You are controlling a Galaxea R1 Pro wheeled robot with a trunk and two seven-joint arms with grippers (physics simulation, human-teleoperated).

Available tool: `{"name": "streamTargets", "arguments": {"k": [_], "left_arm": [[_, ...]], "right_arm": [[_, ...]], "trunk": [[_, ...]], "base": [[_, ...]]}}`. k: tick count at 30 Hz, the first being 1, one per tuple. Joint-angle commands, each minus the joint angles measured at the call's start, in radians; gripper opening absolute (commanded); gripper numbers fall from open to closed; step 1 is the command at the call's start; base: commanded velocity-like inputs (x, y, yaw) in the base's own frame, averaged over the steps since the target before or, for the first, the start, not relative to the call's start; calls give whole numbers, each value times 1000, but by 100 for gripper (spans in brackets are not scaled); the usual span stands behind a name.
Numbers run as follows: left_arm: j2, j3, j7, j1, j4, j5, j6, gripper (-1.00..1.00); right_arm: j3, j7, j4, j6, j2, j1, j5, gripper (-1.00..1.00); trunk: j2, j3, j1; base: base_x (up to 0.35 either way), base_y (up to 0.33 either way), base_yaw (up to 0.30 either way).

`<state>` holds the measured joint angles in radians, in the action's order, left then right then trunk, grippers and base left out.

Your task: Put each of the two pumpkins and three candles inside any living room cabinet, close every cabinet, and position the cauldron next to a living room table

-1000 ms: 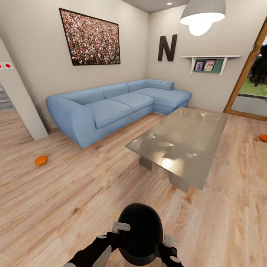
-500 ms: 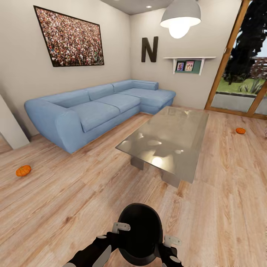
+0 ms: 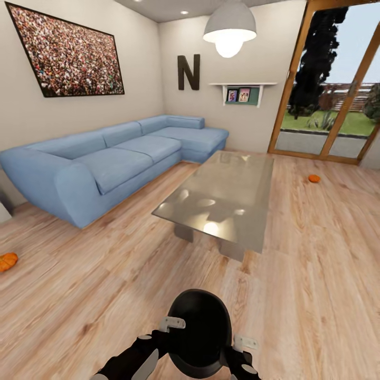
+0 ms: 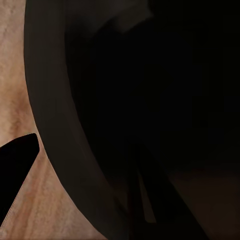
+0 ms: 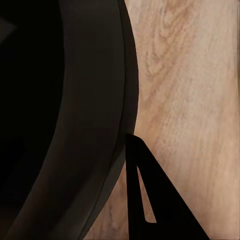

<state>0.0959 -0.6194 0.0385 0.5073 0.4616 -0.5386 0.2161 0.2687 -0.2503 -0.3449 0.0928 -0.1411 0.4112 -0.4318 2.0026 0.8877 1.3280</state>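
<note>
Just in front of me, low in the head view, both arms hold up the black cauldron (image 3: 199, 331). My left gripper (image 3: 172, 322) grips its left rim and my right gripper (image 3: 245, 343) its right rim. In the left wrist view the cauldron (image 4: 150, 100) wall runs between the fingers (image 4: 15, 172). The right wrist view shows the cauldron (image 5: 60, 100) rim beside a finger (image 5: 150, 210). The glossy grey table (image 3: 221, 195) stands ahead. One pumpkin (image 3: 7, 261) lies on the floor far left, another pumpkin (image 3: 314, 178) far right. The candles and cabinet are out of view.
A blue corner sofa (image 3: 105, 163) lines the left wall. Glass doors with a wooden frame (image 3: 327, 84) are at the back right. A lamp (image 3: 229, 29) hangs above the table. Wooden floor (image 3: 316, 295) stretches right of the table.
The whole view has swung right, so sofa, table and pumpkins slid left and the glass doors came further into sight. Cauldron and both grippers keep their place before me.
</note>
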Motion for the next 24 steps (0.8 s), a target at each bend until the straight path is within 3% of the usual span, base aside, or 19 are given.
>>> {"name": "streamTargets", "arguments": {"k": [1, 19, 24], "left_arm": [[-1, -3, 4, 0, 2, -3, 3, -100], [-2, -3, 4, 0, 2, -3, 4, -100], [-1, -3, 4, 0, 2, -3, 4, -100]], "right_arm": [[7, 2, -14, 4, 0, 1, -8, -100], [7, 2, -14, 4, 0, 1, -8, -100], [7, 2, -14, 4, 0, 2, -8, -100]], "trunk": [[0, 0, 0], [0, -7, 0], [0, -8, 0]], "base": [[0, 194, -256], [0, 201, -256], [0, 205, -125]]}}
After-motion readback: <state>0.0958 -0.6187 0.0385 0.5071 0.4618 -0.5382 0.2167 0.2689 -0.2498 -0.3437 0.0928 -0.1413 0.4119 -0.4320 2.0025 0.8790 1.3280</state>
